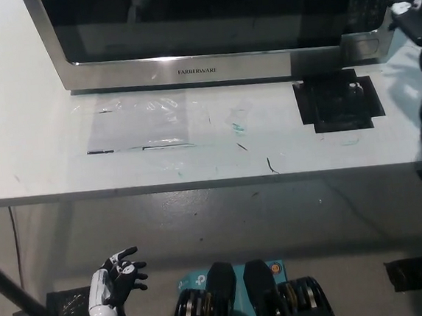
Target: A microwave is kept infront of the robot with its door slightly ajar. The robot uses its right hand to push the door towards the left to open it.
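A Farberware microwave (215, 32) stands along the far edge of the white counter (32, 144), its stainless frame and dark glass door (184, 20) facing the robot, the control panel at its right end. The black right robot hand (414, 16) is raised at the counter's far right corner, just beside the microwave's right front edge; its fingers are spread and hold nothing, and whether they touch the microwave cannot be told. The black arm runs down the right side of the view. In front of the microwave's right end a patch of black tape (339, 102) is stuck to the counter, and a clear plastic sheet (138, 124) lies flat near the middle. The white left robot hand (117, 284) hangs below the counter's near edge, over the floor, fingers apart and empty.
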### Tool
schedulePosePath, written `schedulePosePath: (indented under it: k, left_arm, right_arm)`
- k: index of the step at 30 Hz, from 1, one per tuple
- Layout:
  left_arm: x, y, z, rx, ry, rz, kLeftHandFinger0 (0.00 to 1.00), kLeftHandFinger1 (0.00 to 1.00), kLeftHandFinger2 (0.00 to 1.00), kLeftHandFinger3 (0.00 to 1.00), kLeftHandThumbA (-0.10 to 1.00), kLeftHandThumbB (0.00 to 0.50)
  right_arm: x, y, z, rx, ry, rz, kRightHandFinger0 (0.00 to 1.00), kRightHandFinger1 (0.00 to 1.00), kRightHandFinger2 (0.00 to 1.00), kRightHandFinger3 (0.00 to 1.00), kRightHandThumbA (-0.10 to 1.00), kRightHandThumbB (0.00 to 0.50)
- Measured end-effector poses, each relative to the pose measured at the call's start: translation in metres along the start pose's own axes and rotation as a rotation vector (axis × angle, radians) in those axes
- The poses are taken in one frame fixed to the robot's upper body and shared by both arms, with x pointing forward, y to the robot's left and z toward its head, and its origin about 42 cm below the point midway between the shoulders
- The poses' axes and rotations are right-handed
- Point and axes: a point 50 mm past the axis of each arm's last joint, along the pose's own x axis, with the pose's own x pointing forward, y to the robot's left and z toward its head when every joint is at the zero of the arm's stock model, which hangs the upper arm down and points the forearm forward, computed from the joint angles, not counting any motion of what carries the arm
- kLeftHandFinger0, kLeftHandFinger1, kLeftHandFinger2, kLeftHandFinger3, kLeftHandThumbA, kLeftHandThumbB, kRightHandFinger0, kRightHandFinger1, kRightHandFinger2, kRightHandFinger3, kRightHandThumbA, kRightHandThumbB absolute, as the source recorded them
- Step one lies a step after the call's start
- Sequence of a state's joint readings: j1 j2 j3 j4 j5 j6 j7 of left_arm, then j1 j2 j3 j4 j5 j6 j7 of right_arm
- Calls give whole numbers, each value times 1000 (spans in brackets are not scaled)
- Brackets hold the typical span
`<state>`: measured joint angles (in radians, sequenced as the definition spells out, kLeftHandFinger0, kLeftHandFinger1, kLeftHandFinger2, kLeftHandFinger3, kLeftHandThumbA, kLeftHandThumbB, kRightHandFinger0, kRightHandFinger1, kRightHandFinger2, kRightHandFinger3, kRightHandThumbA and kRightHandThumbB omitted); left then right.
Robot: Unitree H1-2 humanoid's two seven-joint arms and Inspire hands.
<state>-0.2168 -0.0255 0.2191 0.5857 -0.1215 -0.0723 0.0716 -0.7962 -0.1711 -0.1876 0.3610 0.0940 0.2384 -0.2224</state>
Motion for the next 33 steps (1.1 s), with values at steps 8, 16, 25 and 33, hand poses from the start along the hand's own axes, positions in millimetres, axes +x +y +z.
schedulePosePath:
  k: [8, 16, 25, 33]
  left_arm:
    - [-13, 9, -11, 0, 16, 15, 306, 311, 353, 513, -63, 138]
    - [-19, 14, -17, -1, 27, 23, 286, 318, 357, 509, -62, 154]
    - [-19, 11, -16, 1, 24, 14, 266, 288, 343, 500, -45, 144]
    - [-19, 10, -16, 3, 25, 10, 248, 271, 323, 484, -18, 160]
  right_arm:
    - [8, 18, -21, -40, 44, 16, 224, 463, 596, 768, 209, 154]
    - [17, 19, -35, -124, 72, 18, 238, 430, 539, 758, 262, 168]
    - [47, 6, -23, -256, 61, -13, 210, 391, 539, 719, 254, 182]
    - [56, 7, -19, -328, 62, -7, 303, 441, 549, 696, 239, 211]
